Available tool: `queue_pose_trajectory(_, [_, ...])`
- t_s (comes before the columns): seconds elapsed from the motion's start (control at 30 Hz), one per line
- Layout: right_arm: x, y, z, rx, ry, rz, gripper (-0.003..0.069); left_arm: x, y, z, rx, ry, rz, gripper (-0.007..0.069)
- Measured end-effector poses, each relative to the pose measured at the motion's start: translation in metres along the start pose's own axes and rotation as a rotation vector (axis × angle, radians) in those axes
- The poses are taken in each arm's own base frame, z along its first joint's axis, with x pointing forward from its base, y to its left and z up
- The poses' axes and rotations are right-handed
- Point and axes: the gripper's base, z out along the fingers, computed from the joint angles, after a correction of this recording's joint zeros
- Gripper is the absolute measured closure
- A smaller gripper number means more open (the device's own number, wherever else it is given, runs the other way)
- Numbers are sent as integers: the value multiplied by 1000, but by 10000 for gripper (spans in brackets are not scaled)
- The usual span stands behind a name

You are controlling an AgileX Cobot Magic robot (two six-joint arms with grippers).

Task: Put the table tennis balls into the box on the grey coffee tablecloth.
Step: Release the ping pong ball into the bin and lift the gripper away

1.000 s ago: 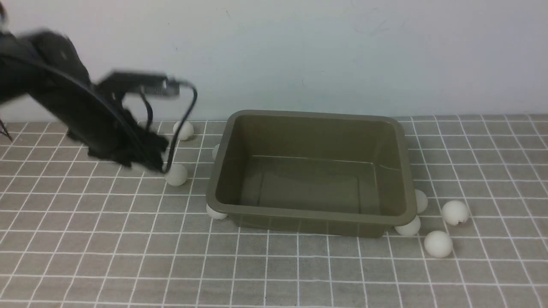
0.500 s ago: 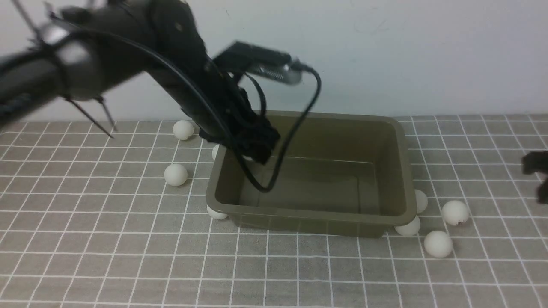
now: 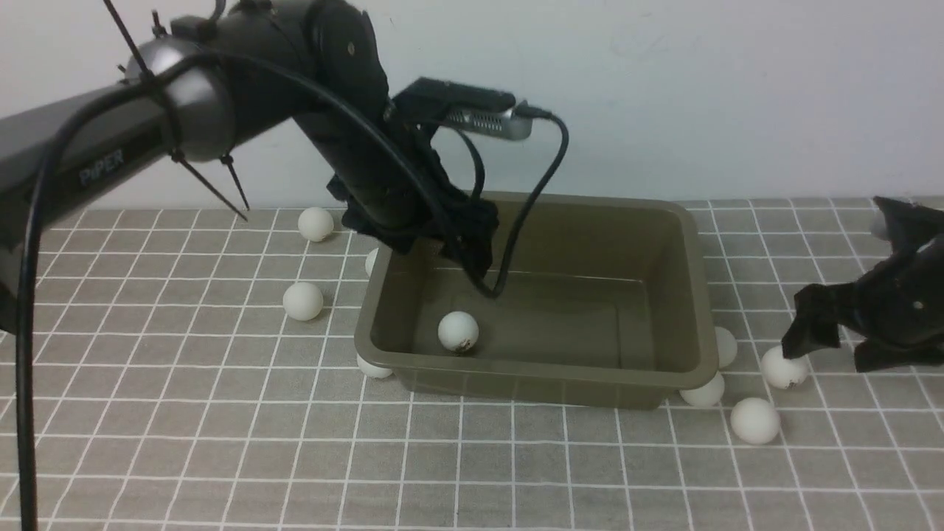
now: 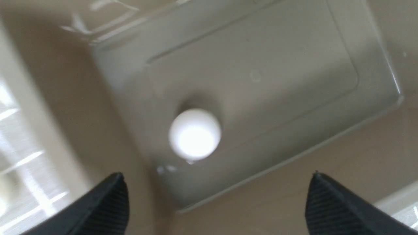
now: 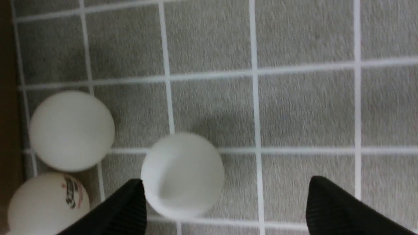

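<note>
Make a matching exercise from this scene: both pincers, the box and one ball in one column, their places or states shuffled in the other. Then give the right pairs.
Column one
1. left pincer
2. right pincer
3. box
4. ball nearest the wall

Column two
a. rests on the tablecloth, left of the box and apart from it
b. holds a single ball
c. open, low over the tablecloth to the right of the box
d. open, above the inside of the box

Pairs: 1-d, 2-c, 3-b, 4-a
</note>
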Motion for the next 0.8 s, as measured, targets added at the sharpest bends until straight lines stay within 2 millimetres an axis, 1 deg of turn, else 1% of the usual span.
queue_pose_trajectory(0.03, [-4, 3, 0, 2, -5, -15, 60, -4, 1, -9, -30, 1, 3, -24])
queue_pose_trajectory(0.07, [-7, 6, 1, 5, -9, -30, 60, -7, 4, -23, -84, 16, 8, 83])
queue_pose_trajectory(0.17, [-12, 13, 6, 14, -1, -65, 60, -7, 15, -55, -214, 3, 23, 423])
queue_pose_trajectory(0.2, [-12, 14, 8, 14, 4, -68, 60, -6, 18, -64, -233, -12, 18, 492])
queue_pose_trajectory(0.23, [-12, 14, 12, 15, 18, -59, 64, -5, 26, -77, -260, -32, 4, 550])
queue_pose_trajectory(0.27, [-11, 14, 17, 18, 34, -51, 67, -1, 35, -94, -276, -62, -25, 594])
queue_pose_trajectory(0.33, [-8, 13, 24, 24, 67, -43, 69, 15, 60, -125, -294, -102, -119, 620])
queue_pose_trajectory(0.37, [-7, 12, 28, 27, 85, -41, 69, 25, 75, -136, -295, -112, -179, 620])
queue_pose_trajectory(0.43, [-5, 11, 33, 39, 107, -48, 72, 43, 94, -146, -277, -110, -269, 620])
queue_pose_trajectory(0.5, [-4, 10, 37, 49, 118, -50, 85, 55, 106, -149, -261, -97, -324, 620])
queue_pose_trajectory(0.57, [-4, 9, 38, 55, 119, -50, 120, 66, 118, -148, -247, -77, -368, 620])
queue_pose_trajectory(0.63, [-4, 9, 38, 57, 116, -50, 192, 75, 126, -143, -226, -53, -399, 620])
queue_pose_trajectory(0.67, [-4, 9, 38, 58, 116, -52, 261, 77, 129, -142, -218, -47, -410, 620])
queue_pose_trajectory(0.7, [-5, 10, 37, 59, 117, -56, 313, 80, 132, -139, -212, -35, -418, 620])
queue_pose_trajectory(0.8, [-9, 11, 30, 70, 140, -80, 298, 84, 134, -132, -200, -12, -415, 620])
